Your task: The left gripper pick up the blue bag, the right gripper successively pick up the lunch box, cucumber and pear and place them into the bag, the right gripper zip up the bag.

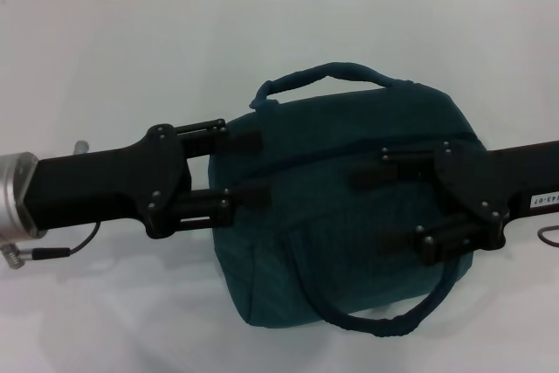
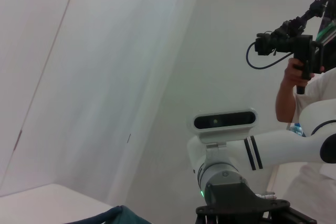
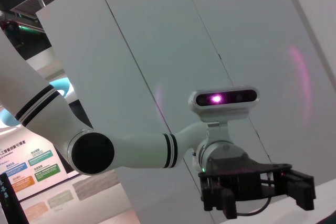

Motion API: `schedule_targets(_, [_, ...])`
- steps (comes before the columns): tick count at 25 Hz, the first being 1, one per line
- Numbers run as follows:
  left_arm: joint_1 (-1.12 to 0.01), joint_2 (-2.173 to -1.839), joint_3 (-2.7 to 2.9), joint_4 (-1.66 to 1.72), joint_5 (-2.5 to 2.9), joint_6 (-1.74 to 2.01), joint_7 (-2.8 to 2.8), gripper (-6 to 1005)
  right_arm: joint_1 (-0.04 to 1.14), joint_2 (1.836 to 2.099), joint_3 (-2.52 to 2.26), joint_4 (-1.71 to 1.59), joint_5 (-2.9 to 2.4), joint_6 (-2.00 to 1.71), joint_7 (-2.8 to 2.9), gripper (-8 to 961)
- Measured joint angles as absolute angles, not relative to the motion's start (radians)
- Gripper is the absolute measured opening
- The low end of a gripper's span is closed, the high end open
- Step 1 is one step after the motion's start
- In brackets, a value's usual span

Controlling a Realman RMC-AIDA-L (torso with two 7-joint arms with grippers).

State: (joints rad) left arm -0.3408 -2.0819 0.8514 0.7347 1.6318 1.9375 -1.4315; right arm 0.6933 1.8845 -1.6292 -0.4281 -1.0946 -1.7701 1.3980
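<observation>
While the bag (image 1: 341,207) sits mid-table (image 1: 105,58), the left end effector (image 1: 249,168) has its spread fingers above the bag's left side, and the right end effector (image 1: 397,207) reaches over its right side, fingers spread.

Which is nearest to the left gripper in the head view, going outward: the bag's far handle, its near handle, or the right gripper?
1. Far handle, past the left gripper, at the blue bag's back.
2. Near handle, front right.
3. Right gripper, across the bag.
</observation>
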Motion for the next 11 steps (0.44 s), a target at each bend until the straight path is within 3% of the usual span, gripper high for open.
schedule_targets(11, [-0.343, -2.082, 0.851, 0.735, 1.632, 1.937, -1.431, 717, 0.693, 1.887, -1.629, -0.428, -1.095, -1.77, 1.398, 856])
